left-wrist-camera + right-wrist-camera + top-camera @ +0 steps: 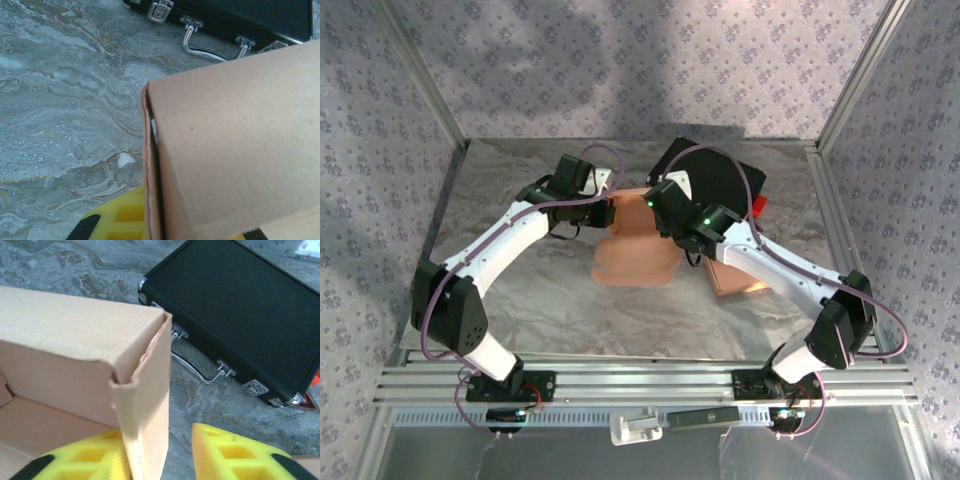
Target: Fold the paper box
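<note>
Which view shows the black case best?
Right wrist: the black case lies nearly whole, with lid, latches and handle. Top external has the right arm covering part of it; left wrist catches its front edge and handle.

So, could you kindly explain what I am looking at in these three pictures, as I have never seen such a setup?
This is a robot with two arms, the left arm and the right arm, bolted at the near edge of a marbled table. The top external view looks down from above and behind them. The other two views come from a small camera on each wrist, so the yellow shapes there are that arm's own fingers.

On the table are a partly folded paper box, a black case with metal latches behind it, and another cardboard piece under the right arm.

The left pincer is shut on a wall of the box. The right pincer stands open, with a corner wall of the box between its fingers.
</note>
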Available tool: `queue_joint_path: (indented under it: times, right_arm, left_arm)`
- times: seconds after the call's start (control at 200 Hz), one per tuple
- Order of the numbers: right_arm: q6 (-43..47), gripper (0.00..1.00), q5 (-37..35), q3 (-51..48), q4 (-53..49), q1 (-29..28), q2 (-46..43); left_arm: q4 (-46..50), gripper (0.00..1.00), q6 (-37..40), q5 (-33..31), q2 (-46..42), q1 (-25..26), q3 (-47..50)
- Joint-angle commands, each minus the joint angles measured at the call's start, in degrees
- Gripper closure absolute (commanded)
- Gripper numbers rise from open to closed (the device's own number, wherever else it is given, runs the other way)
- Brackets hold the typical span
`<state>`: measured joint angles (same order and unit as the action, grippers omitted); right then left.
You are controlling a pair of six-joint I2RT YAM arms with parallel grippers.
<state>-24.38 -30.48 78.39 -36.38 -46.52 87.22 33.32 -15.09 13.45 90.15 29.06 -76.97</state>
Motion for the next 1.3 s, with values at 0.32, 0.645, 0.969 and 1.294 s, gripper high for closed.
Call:
queue_joint_path:
  times: [0.32, 0.645, 0.969, 1.294]
  right_arm:
    - [-6.9, 1.0, -13.3, 6.4, -7.5, -3.9, 8.3]
    - [-14.6, 1.0, -14.3, 8.0, -13.6, -6.0, 9.3]
    - [-15.1, 1.0, -11.3, 6.3, -11.9, -6.7, 7.1]
    - [-15.1, 1.0, -10.0, 6.2, -11.8, -6.5, 6.0]
  left_arm:
    - [0.1, 1.0, -1.7, -0.8, 0.5, 0.8, -1.4]
    - [-5.7, 1.0, -16.1, -17.1, -4.9, 3.4, 6.2]
    - [-15.3, 0.77, -16.9, -14.7, -7.4, 5.1, 11.7]
    - [-16.1, 0.97, -15.4, -13.1, -6.1, 5.3, 11.9]
